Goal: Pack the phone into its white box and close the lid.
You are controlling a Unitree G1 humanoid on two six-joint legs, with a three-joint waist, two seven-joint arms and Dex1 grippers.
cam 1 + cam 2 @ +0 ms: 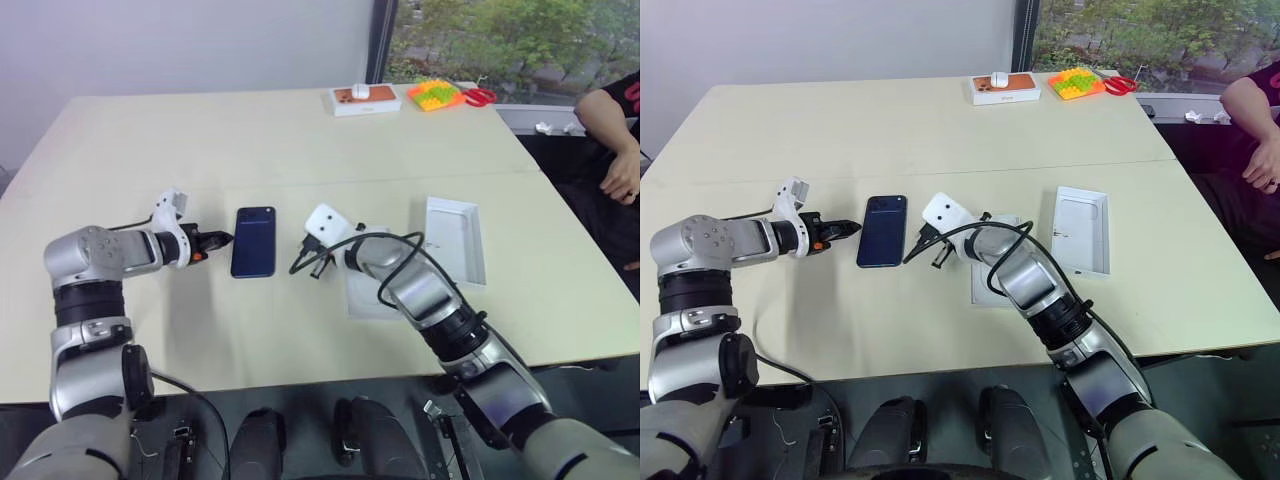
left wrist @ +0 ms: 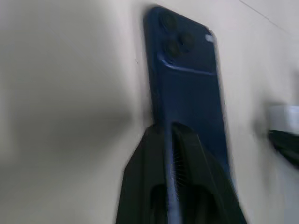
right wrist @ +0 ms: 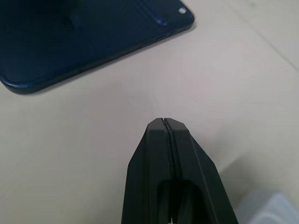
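The phone (image 1: 883, 231) lies flat on the pale table (image 1: 890, 130), back up, between the two grippers. The left gripper (image 1: 847, 229) comes in slanting downward from one long side. In the left wrist view its black fingers (image 2: 187, 158) look nearly pressed together, a thin slit between them, with the tips at the phone's near edge; the blur there hides whether they touch it. Beyond those tips the camera cluster sits at the phone's far corner.

The right gripper (image 3: 164, 122) has its two fingers pressed tight together, holding nothing. In the right wrist view the tip hovers over bare table, the phone's edge a little way ahead of it and apart from it. From the head views, this gripper's fingertips are hard to pick out behind its white camera housing and looped cable.

Behind the right wrist, a white box (image 1: 985, 285) is largely covered by the forearm, so its contents cannot be seen. Well past it on the outer side lies a shallow white tray with a raised rim (image 1: 1081, 243), open side up.
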